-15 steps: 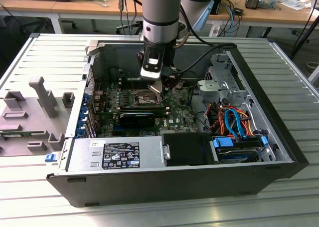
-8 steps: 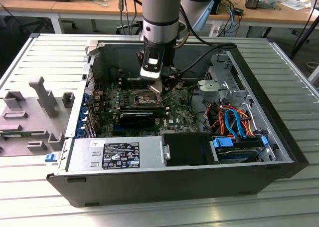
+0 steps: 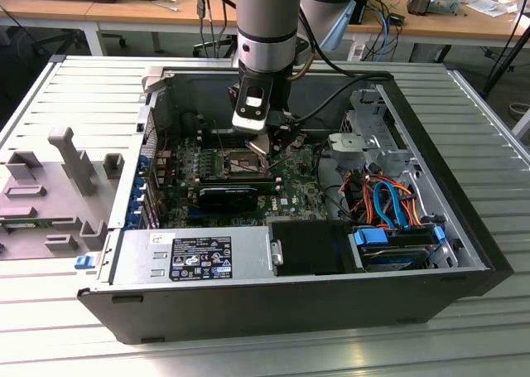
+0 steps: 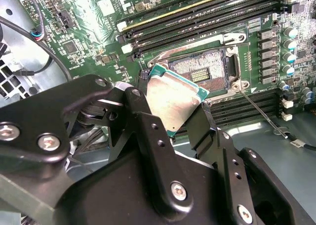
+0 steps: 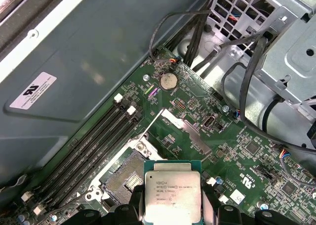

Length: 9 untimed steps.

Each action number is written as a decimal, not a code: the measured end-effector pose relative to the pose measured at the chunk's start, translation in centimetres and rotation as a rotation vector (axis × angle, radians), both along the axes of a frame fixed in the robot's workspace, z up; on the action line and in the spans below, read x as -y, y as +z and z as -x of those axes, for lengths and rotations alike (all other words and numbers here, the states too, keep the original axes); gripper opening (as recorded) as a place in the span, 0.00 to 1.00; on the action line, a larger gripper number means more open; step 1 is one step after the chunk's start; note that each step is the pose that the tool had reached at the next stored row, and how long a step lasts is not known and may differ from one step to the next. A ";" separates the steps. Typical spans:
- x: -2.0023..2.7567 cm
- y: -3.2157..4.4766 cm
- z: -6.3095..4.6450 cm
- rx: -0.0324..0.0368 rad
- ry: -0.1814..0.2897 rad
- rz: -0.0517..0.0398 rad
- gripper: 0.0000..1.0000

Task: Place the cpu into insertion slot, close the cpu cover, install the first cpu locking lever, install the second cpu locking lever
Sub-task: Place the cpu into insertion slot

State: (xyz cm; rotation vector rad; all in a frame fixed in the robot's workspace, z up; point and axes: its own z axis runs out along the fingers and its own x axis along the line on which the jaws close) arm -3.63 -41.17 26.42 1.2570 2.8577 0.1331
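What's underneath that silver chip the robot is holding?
The gripper holds the cpu above the motherboard, at the edge of the open insertion slot. The slot's brownish contact field shows beside the chip; whatever lies directly beneath is covered.

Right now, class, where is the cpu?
In the second wrist view the cpu sits clamped in the claw, held over the green motherboard beside the open insertion slot, not yet seated.

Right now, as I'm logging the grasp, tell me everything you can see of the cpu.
The cpu is a small flat square chip: dull silver-grey metal top with faint print, thin green rim. The black end effector clamps two opposite edges. It hangs, apparently tilted, over the green motherboard, not seated; the silvery-framed insertion slot lies open beside it.
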 end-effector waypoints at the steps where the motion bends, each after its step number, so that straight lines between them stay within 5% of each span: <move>1: 0.00 0.00 0.0 0.0001 -0.001 0.0000 0.55; 9: 0.00 0.00 0.0 0.0000 -0.009 0.0000 0.55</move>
